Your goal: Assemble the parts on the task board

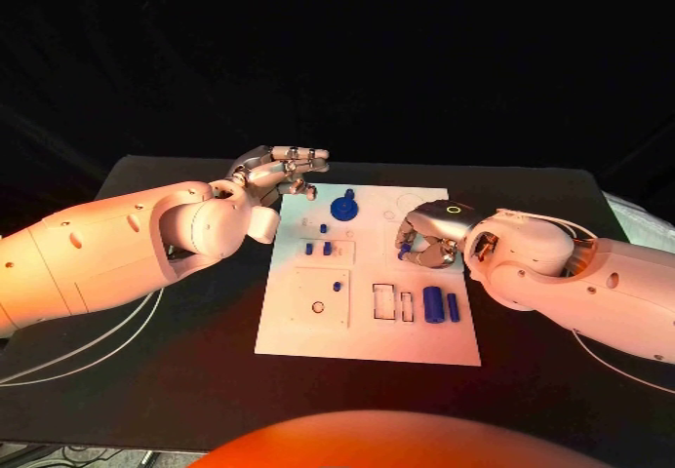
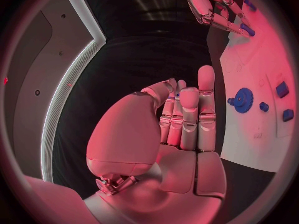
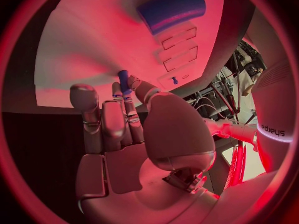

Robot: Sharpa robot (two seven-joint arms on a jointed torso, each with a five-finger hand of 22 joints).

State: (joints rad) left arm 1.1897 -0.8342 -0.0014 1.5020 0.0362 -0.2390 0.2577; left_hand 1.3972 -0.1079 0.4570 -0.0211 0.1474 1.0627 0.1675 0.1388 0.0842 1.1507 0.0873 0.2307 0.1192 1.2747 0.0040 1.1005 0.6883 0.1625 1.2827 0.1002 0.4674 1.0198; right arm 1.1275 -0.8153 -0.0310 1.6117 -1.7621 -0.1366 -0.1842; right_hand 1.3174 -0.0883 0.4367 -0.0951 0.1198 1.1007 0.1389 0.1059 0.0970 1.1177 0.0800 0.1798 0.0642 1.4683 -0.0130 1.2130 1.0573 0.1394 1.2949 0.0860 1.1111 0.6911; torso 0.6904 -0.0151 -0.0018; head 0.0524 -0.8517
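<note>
Right wrist view reads "sharpa" on the arm; right hand (image 3: 134, 129) pinches a blue peg (image 3: 124, 81), left hand (image 2: 181, 119) holds nothing.

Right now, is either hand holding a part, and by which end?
The right hand pinches a small blue peg by its upper end between fingertips, above the task board. The left hand holds nothing visible.

Right hand, perhaps pinching blue part (image 2: 177, 95)
</note>
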